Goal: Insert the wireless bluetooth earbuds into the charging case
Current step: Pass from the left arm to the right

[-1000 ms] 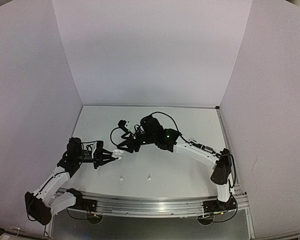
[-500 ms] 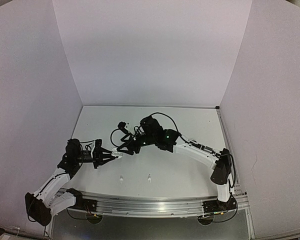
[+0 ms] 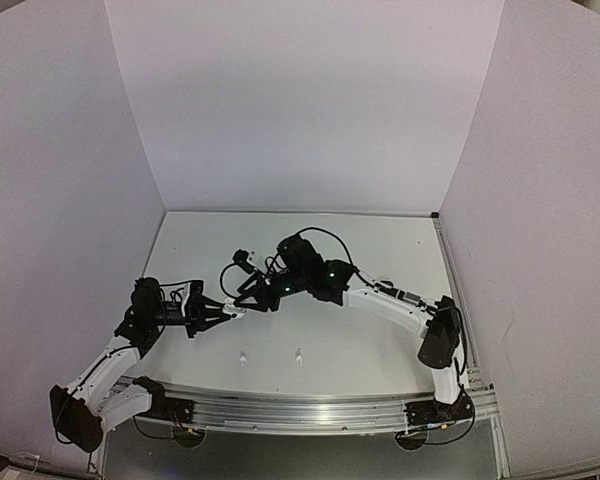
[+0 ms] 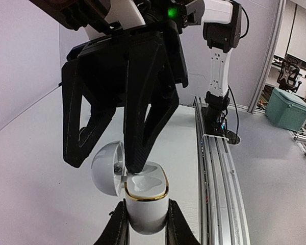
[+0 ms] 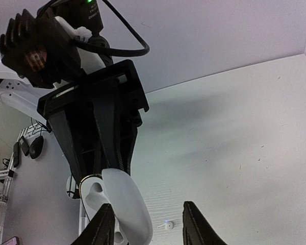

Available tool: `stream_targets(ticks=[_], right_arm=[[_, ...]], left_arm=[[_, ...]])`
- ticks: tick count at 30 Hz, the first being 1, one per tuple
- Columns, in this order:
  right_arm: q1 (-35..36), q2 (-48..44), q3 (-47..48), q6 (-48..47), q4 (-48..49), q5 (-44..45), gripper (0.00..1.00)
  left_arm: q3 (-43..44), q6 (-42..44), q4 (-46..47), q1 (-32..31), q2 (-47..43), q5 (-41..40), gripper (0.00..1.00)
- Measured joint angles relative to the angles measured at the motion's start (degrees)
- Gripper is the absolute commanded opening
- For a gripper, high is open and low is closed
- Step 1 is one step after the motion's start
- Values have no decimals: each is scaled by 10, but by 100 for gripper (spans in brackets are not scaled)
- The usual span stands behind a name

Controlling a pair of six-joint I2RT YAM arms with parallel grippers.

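Right wrist, charging case lid cropped below

The top camera looked down from above and behind my bases, far off, taking in the whole worktop and both arms. My left wrist camera sat close behind my left gripper, facing my right arm. My right wrist camera looked the opposite way over my right gripper, equally near. All three shared the case.
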Motion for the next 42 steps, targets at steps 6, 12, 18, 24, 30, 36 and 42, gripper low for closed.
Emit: stream_targets(ticks=[6, 12, 18, 24, 30, 36, 42], right_arm=[[-1, 5, 0, 1, 0, -15, 25], [-1, 5, 1, 2, 0, -27, 9], [-1, 5, 1, -21, 0, -31, 2], [-1, 5, 1, -40, -5, -31, 0], [4, -1, 1, -82, -10, 6, 0], [17, -24, 1, -129, -13, 42, 0], [22, -38, 1, -156, -13, 54, 0]], left_arm=[[0, 0, -1, 0, 0, 2, 0], [0, 0, -2, 0, 0, 3, 0], [1, 0, -4, -1, 0, 9, 0], [12, 22, -32, -1, 9, 14, 43], [50, 69, -97, -1, 38, 19, 47], [54, 95, -124, -1, 42, 20, 43], [60, 108, -140, -1, 46, 23, 46]])
